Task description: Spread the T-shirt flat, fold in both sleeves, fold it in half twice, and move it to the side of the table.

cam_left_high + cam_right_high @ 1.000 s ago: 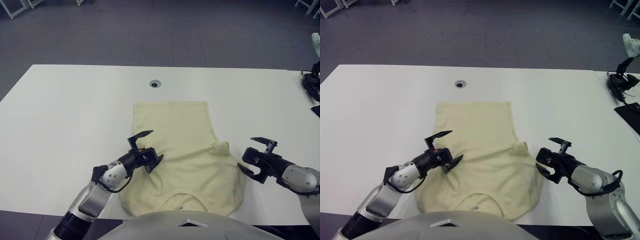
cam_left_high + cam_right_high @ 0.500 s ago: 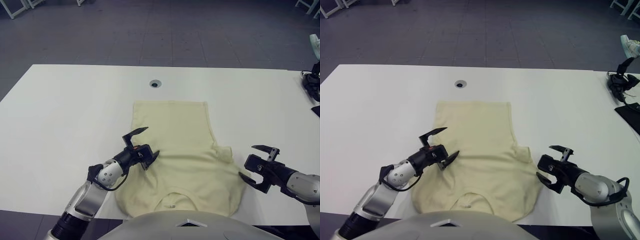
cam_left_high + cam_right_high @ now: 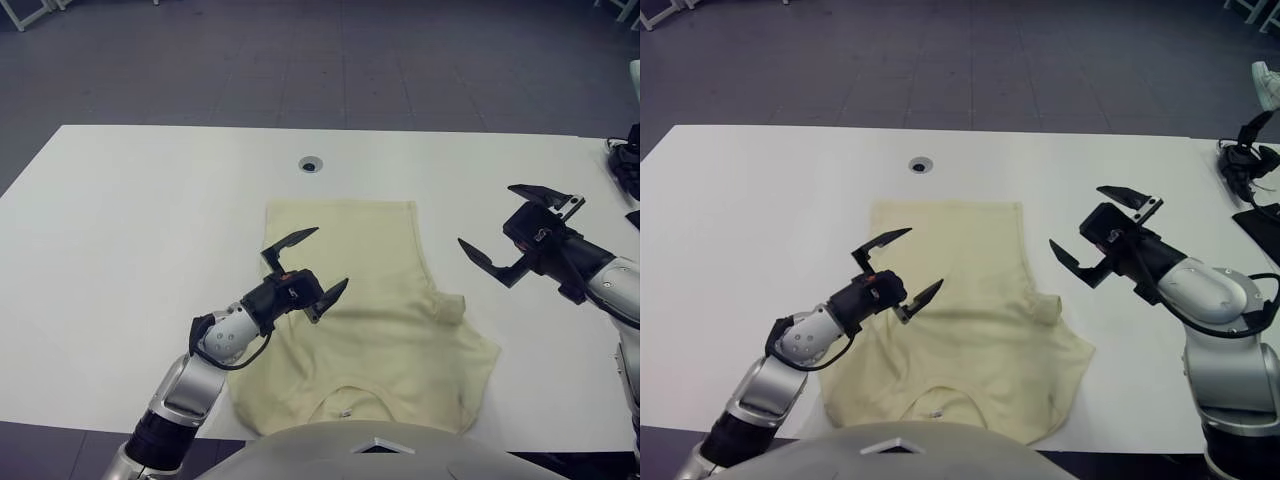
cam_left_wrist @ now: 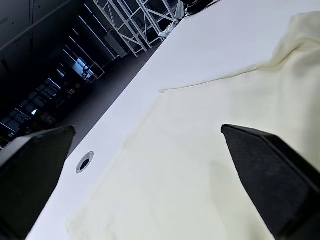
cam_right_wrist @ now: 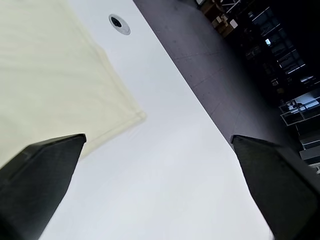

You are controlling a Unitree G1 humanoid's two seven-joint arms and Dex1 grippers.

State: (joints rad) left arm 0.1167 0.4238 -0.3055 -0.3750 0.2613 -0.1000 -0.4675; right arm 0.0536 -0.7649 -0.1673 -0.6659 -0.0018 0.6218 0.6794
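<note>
One pale yellow cotton T-shirt (image 3: 375, 320) is lying on the white rectangular table (image 3: 130, 220). Its collar is sitting at the near edge and its straight hem is pointing away. The far half is lying narrow and smooth, while the near half is spreading wider and rumpled, with a small raised fold on the side toward the right gripper (image 3: 486, 215). The left gripper (image 3: 330, 258) is hovering over the shirt's edge on its own side, fingers spread wide, gripping nothing. The right gripper is hanging above bare table just beside the shirt, likewise wide apart and empty. Beyond the left gripper, one round grey cable hole (image 3: 311, 164) is sitting in the tabletop. Out past the right gripper, one bundle of black cables (image 3: 625, 165) is lying at the table's edge.
</note>
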